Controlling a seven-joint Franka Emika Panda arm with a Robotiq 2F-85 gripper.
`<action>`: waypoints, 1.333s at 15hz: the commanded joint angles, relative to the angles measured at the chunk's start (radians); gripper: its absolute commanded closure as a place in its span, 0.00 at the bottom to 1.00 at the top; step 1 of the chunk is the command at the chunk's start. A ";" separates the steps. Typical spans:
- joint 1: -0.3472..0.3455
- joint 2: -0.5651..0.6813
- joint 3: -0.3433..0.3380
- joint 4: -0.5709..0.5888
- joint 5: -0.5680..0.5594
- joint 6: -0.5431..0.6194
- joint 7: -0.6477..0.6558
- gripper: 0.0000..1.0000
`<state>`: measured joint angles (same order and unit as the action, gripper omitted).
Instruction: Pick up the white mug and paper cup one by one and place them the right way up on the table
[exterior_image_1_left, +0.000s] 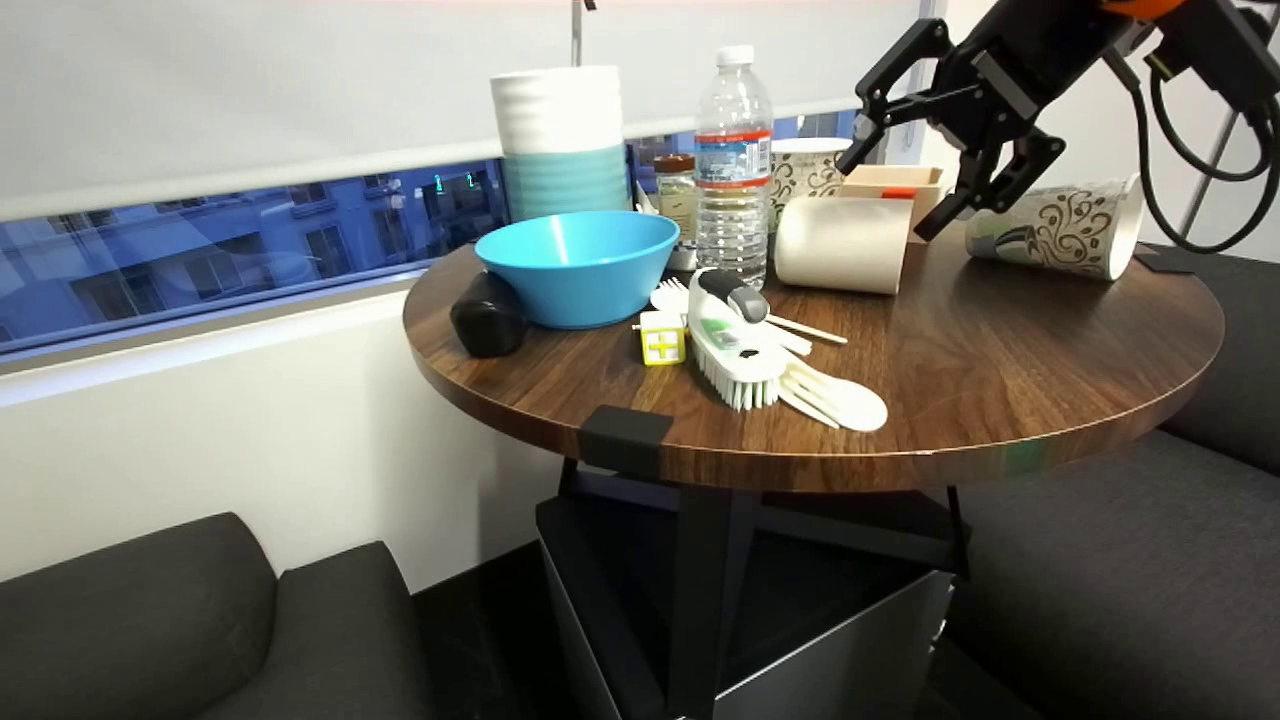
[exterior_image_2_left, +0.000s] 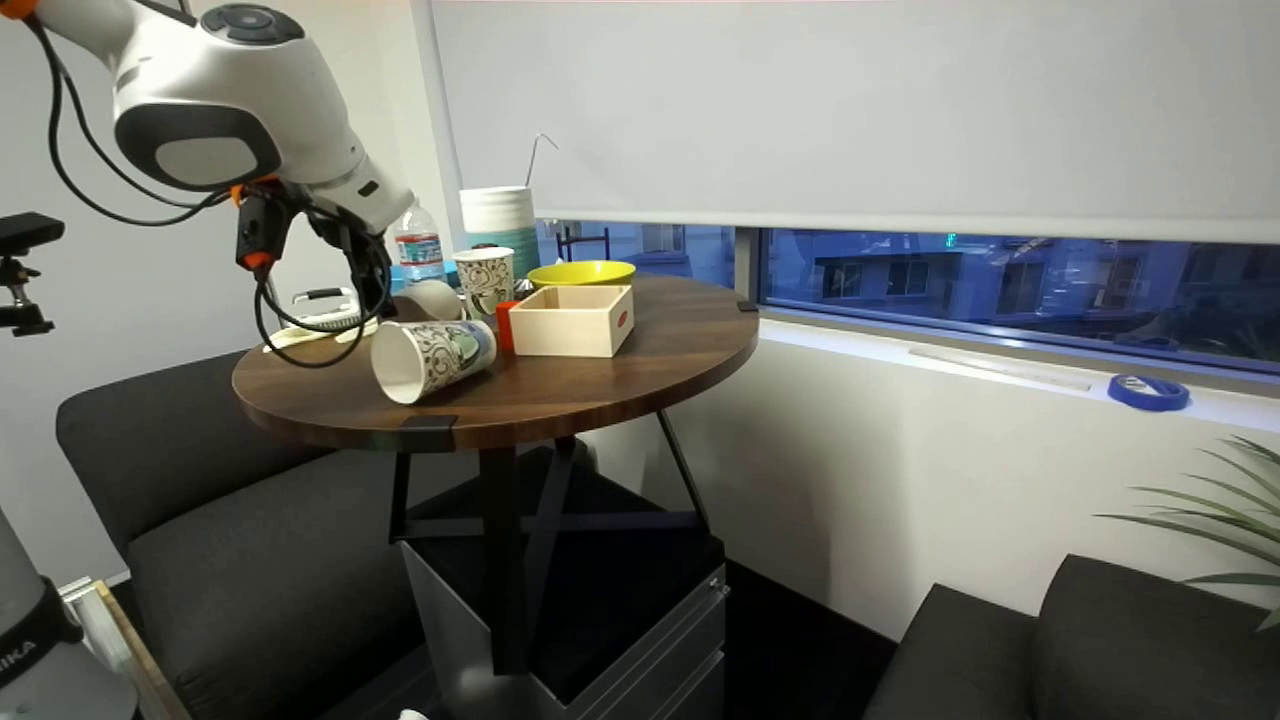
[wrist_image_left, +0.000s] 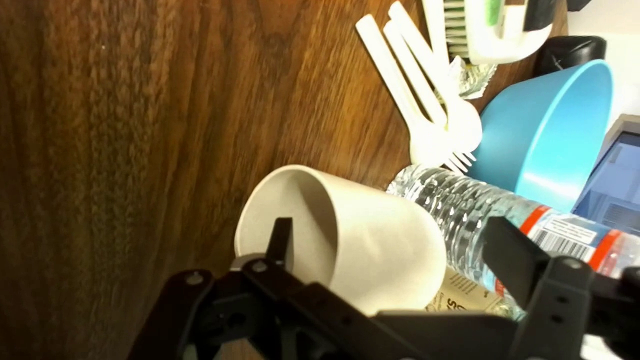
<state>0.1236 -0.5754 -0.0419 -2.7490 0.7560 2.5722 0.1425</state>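
The white mug (exterior_image_1_left: 838, 244) lies on its side on the round brown table (exterior_image_1_left: 1060, 350). Its closed end is beside the water bottle. It also shows in the wrist view (wrist_image_left: 385, 240) and partly in an exterior view (exterior_image_2_left: 432, 298). My gripper (exterior_image_1_left: 892, 188) is open and empty, tilted above the mug's open end. In the wrist view my gripper (wrist_image_left: 392, 231) has one finger in front of the mug's mouth and the other over the bottle. Contact cannot be told. The paper cup (exterior_image_2_left: 450, 352) lies on its side near the table edge, also seen in an exterior view (exterior_image_1_left: 1065, 230).
A water bottle (exterior_image_1_left: 735, 170) stands against the mug's base side. An upright patterned cup (exterior_image_2_left: 486, 282) and a wooden box (exterior_image_2_left: 570, 325) stand behind. A blue bowl (exterior_image_1_left: 578, 275), a brush (exterior_image_1_left: 735, 350), white cutlery (exterior_image_1_left: 845, 400) and a yellow bowl (exterior_image_2_left: 585, 272) are around.
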 joint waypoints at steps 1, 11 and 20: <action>0.023 0.033 -0.013 0.006 0.084 0.040 -0.063 0.12; 0.045 0.073 -0.031 0.011 0.239 0.086 -0.218 0.00; 0.070 0.098 -0.047 0.017 0.301 0.136 -0.284 0.70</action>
<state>0.1698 -0.5022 -0.0777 -2.7463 1.0111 2.6788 -0.1026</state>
